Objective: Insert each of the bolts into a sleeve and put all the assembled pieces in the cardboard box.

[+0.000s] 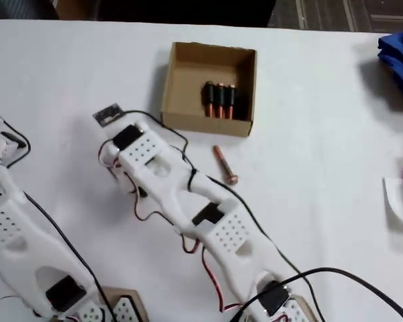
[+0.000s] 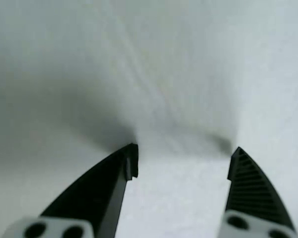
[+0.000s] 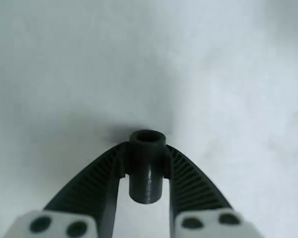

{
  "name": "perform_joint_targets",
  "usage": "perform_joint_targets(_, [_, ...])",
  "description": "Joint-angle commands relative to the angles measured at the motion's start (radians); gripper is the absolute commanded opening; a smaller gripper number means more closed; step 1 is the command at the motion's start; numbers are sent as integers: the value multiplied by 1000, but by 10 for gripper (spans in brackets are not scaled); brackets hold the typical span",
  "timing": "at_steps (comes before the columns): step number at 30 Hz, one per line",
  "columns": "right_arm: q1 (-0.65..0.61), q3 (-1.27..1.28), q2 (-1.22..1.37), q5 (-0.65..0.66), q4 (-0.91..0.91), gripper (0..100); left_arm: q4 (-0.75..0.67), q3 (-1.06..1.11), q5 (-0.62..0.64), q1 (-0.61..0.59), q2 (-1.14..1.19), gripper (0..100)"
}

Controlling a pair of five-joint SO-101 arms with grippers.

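My right claw (image 3: 146, 151) pinches a black sleeve (image 3: 147, 173) by its sides, open bore showing, above the white counter (image 3: 213, 74). My left claw (image 2: 185, 151) is spread wide above the counter. One copper bolt (image 1: 224, 165) lies loose on the counter just beside the cardboard box (image 1: 205, 125), not touching it; three assembled pieces (image 1: 219, 100) lie side by side inside the box.
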Motion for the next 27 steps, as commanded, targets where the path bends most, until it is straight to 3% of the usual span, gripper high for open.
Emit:
perform_joint_targets(1, [36,-31,-196,-2,18,19,6,-31,3,-2,-6,305])
perform_joint_targets(9, [111,-2,-435,-5,102,19,92,-30,-43,80,-58,301])
perform_joint_targets(15, [186,265,-602,-2,-42,19,101,59,-172,218,-143,170])
perform_joint_targets(19, [202,643,-799,5,-285,19,21,220,-215,311,-269,159])
perform_joint_targets(27, [355,1522,-1314,227,-1064,19,-261,720,-359,528,-704,179])
